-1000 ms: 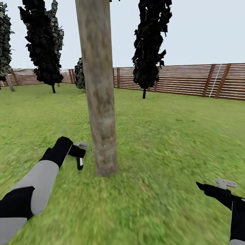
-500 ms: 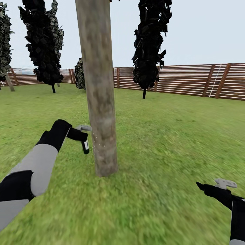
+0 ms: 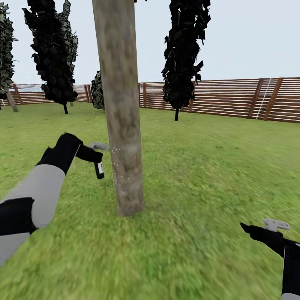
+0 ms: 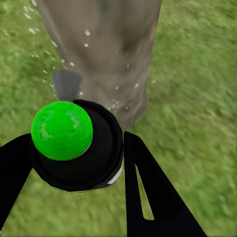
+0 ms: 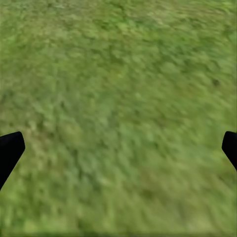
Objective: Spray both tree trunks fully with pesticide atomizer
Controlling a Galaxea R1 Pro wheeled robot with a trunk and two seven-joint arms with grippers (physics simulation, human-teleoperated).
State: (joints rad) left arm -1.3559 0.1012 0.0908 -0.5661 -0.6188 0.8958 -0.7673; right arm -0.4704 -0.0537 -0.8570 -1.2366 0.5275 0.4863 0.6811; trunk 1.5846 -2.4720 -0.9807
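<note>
- Left gripper point(image 3: 96, 156) is clamped on the pesticide atomizer point(image 3: 99, 170), held off the grass, just beside the tree trunk point(image 3: 121, 125) on its left side in the head view.
- Atomizer hangs roughly upright below the fingers; slim black body with a small white label patch.
- In the left wrist view the atomizer point(image 4: 79, 148) sits between the two black fingers point(image 4: 148, 192), seen from above: round black body with a bright green cap point(image 4: 61, 130).
- Same view: trunk point(image 4: 106, 54) right ahead of the atomizer, close; small white specks scattered over the bark and around it.
- White specks also show on the trunk's left edge in the head view, about level with the atomizer.
- Trunk is thick, grey-brown, pale mottling, standing straight on the lawn point(image 3: 200, 175); canopy out of frame.
- Right gripper point(image 3: 273, 227) is low at the right, well apart from the trunk, holding nothing.
- Right wrist view: fingertips point(image 5: 10, 150) at the far edges of the frame, so spread wide; grass point(image 5: 118, 113) under them.
- Background: brown slat fence point(image 3: 233, 98), dark cypresses point(image 3: 183, 54) near it, pale sky.
</note>
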